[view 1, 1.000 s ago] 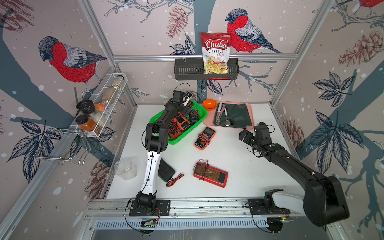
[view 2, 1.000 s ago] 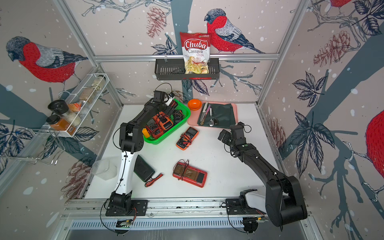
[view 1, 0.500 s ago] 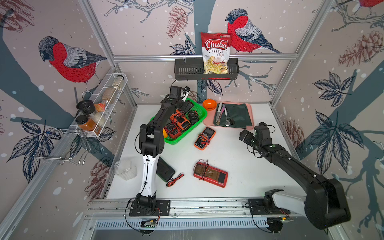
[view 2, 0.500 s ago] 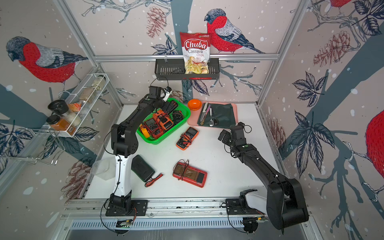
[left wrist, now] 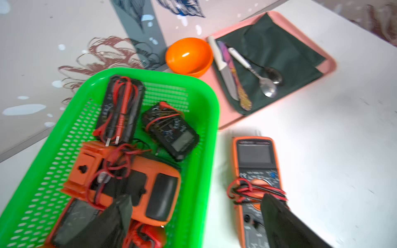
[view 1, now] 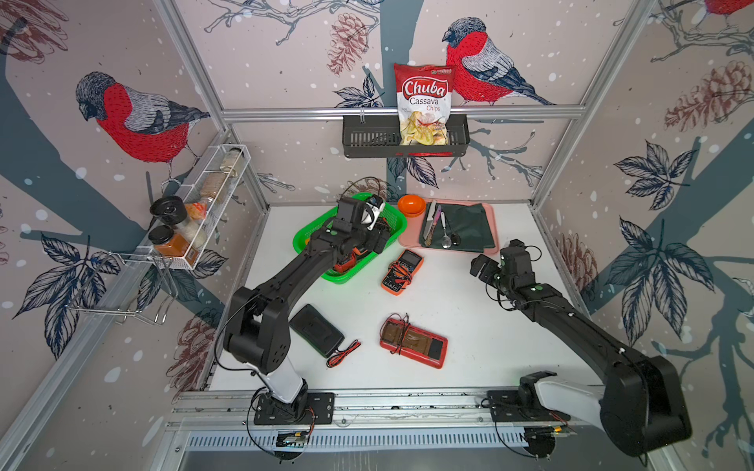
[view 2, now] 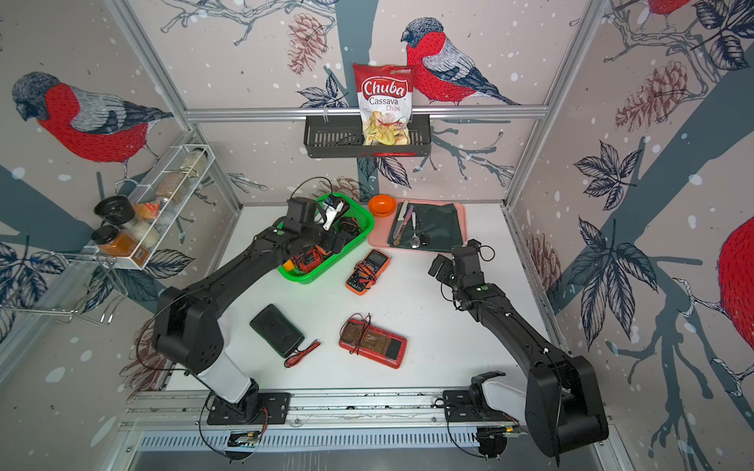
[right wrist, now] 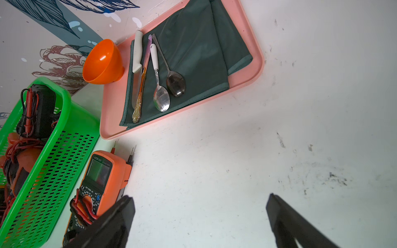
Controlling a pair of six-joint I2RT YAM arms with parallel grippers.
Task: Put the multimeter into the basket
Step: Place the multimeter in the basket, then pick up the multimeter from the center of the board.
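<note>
Since a second ago the left arm has dropped its elbow low to the left and pulled back from the far end of the basket toward its near right side; the right arm hasn't budged. So the left pincer is spread wide with nothing in it, hanging across the basket's right rim. In the wrist view one finger sits over the stuff inside, the other over the orange multimeter. That orange multimeter lies flat on the table just right of the basket, leads wrapped round it, not in yet. Basket itself is on the far side, left of centre, and holds a few meters, an orange one and two black ones that I can make out. The right pincer is wide too, empty, hovering over the table right of the orange multimeter. Further out: a red multimeter near the middle, a black multimeter near left, and a pink tray right of the basket with a cloth, cutlery and an orange bowl.
</note>
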